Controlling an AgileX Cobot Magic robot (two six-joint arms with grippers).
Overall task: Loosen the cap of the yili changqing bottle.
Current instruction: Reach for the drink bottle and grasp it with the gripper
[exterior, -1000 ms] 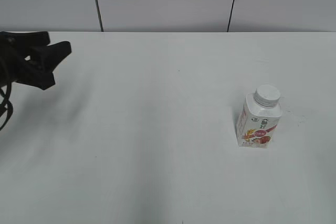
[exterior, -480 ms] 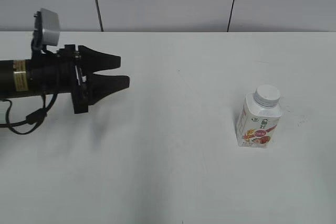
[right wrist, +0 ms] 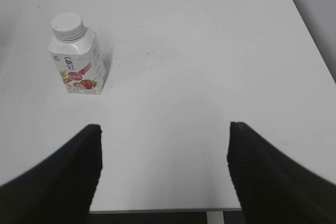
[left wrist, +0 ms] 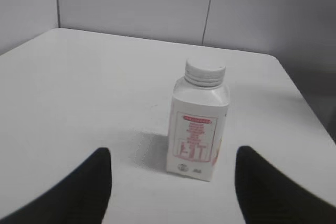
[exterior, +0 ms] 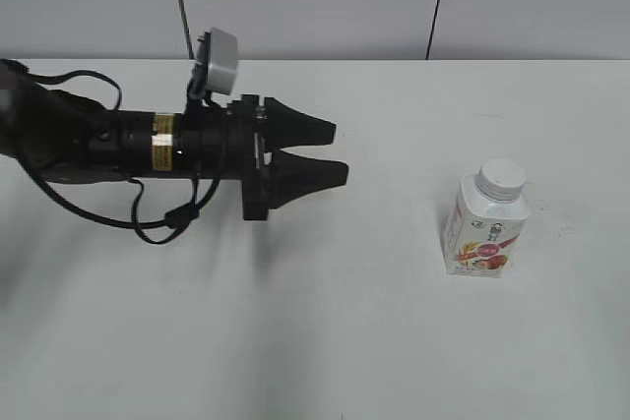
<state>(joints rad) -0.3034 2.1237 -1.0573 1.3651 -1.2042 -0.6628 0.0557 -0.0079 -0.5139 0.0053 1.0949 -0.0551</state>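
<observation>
Item: yili changqing bottle (exterior: 486, 224), standing upright on the white bench (exterior: 325, 331), toward the right side in the exterior view, alone and untouched. The cap (exterior: 500, 178) is sitting square on the neck, with no gap showing beneath its ribbed rim (so, by my reading, nothing of the loosening is done yet). Left to do, as I judge it: steadying the body, gripping the cap, and turning it.

Item: left tool (exterior: 330, 152), reaching in low and nearly level from the left, its two dark fingers pointing at the bottle but well apart from it. The fingers are standing spread, pinching nothing; the left wrist view is showing the bottle centred in the gap between the two finger tips, which reads as lining up for a grasp of the body.

Item: right tool (right wrist: 163, 171), not showing in the exterior view. Its wrist camera is looking down on the bench from above, the bottle lying far off at upper left of that view. Its fingers are also standing wide apart, empty (a holding-off pose, I would say, waiting its turn at the cap).
</observation>
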